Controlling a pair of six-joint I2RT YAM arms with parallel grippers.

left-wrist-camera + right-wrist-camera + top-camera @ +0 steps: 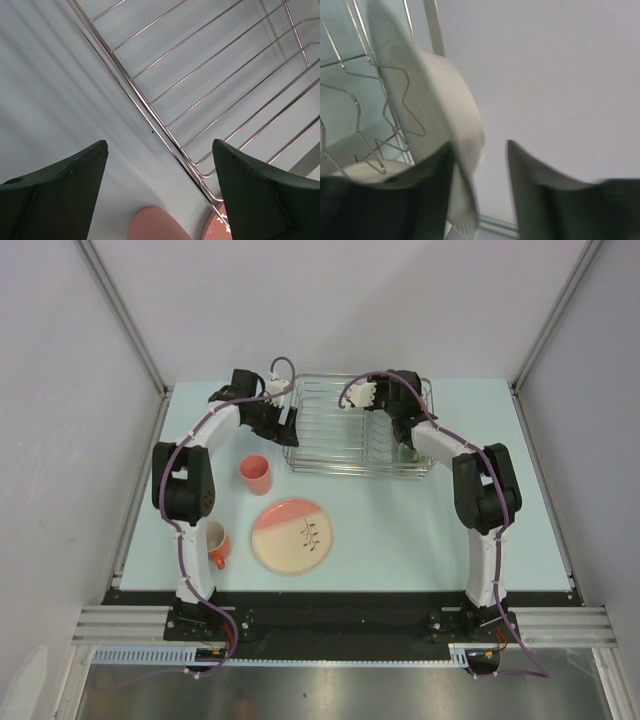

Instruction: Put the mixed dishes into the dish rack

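Note:
The dish rack (340,440) stands at the back middle of the table. My left gripper (287,424) is open and empty, above the table beside the rack's left rail (150,107). The salmon-pink tumbler (256,474) stands upright in front of it; its rim shows in the left wrist view (155,226). The pink-and-cream plate (291,536) lies flat near the front. The orange mug (216,544) sits partly behind my left arm. My right gripper (403,432) is open inside the rack's right end. A white plate (435,100) stands on edge in the slots, its rim against my left finger (427,190). The green bowl is not in view.
A cream rounded dish (367,171) shows low in the rack behind the wire uprights (395,115). Pale walls enclose the table on the left, back and right. The plate's edge (216,227) shows at the bottom of the left wrist view.

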